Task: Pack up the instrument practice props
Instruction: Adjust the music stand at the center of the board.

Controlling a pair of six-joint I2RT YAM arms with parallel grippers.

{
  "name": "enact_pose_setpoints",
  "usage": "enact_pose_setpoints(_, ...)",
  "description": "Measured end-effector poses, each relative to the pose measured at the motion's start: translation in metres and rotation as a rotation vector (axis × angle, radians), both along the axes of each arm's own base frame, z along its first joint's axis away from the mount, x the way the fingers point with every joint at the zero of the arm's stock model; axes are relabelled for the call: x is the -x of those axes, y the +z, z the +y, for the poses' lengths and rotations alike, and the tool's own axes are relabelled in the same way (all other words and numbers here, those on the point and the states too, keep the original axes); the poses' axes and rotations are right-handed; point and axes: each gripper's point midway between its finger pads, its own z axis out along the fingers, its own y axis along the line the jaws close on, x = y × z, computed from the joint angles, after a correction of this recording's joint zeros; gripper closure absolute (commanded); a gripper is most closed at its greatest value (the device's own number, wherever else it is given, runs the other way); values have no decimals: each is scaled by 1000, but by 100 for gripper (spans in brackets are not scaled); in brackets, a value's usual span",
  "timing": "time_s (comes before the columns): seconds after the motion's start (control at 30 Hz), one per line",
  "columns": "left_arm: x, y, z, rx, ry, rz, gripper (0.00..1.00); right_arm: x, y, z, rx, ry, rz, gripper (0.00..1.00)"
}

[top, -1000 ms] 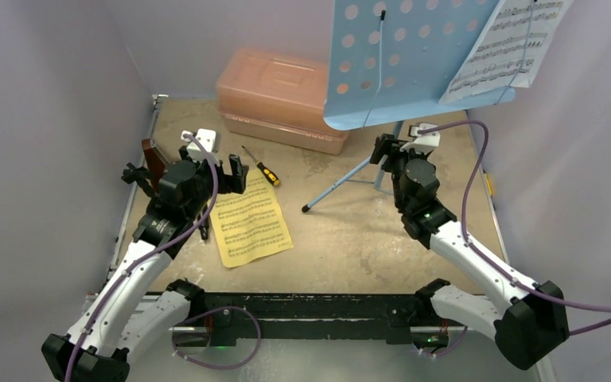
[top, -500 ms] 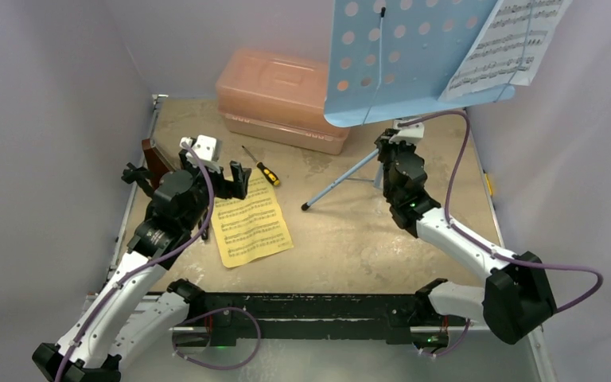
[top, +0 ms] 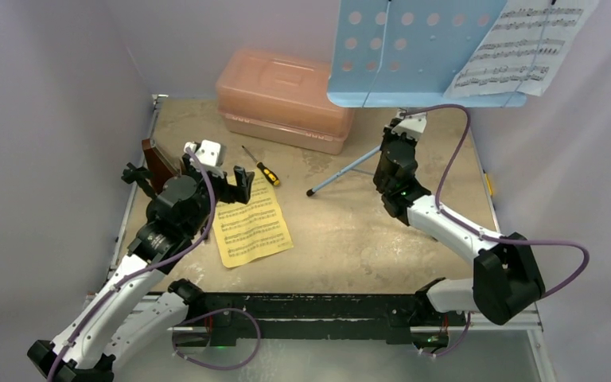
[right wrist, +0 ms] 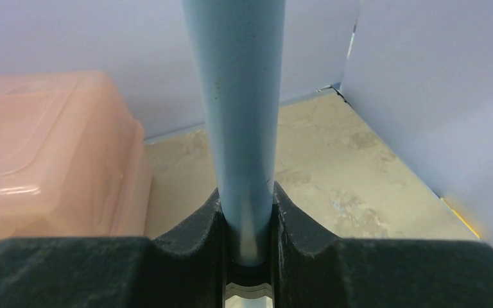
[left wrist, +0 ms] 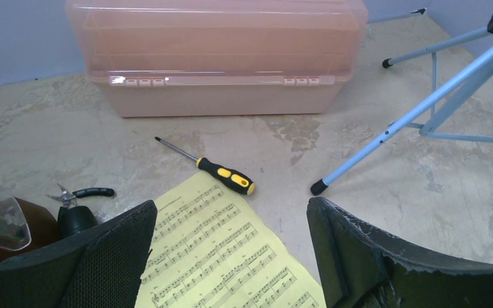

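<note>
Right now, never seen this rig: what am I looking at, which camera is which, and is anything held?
These are two robot arms bolted at the near edge of a table. The wide picture comes from a fixed camera above and behind them. The other two come from a camera on each wrist.

On the table are a pink plastic case, a screwdriver, a yellow sheet of music, a brown metronome and a blue music stand carrying a white sheet.

The left end effector is open and holds nothing, hanging over the yellow sheet of music. The right end effector is shut on the music stand's pole.
</note>
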Motion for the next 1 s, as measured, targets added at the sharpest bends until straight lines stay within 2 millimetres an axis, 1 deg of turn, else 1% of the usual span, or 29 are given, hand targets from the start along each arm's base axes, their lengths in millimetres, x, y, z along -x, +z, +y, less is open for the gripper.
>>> enact_pose_setpoints(0.2,7,-1,-15,-1,-58,2,14,0,0,-7,-83,-81,22,100)
enact_pose_setpoints(0.43,18,3,-39,22,-198,0,14,2,-1,-5,-151,-148,39,100)
enact_pose_setpoints(0.53,27,11,-53,41,-292,-11,14,2,-2,-4,-174,-174,51,100)
enact_pose_setpoints(0.7,41,42,-79,81,-460,-50,14,4,-3,-1,-209,-173,53,99)
enact_pose_setpoints(0.73,42,45,-82,85,-481,-54,14,4,-3,0,-213,-171,53,98)
enact_pose_setpoints(0.8,46,51,-89,99,-524,-55,14,5,-4,2,-224,-167,52,91)
enact_pose_setpoints(0.93,50,61,-101,125,-589,-52,13,5,-4,4,-240,-152,59,70)
enact_pose_setpoints(1.0,53,69,-105,141,-619,-59,13,7,-2,5,-249,-136,62,62)
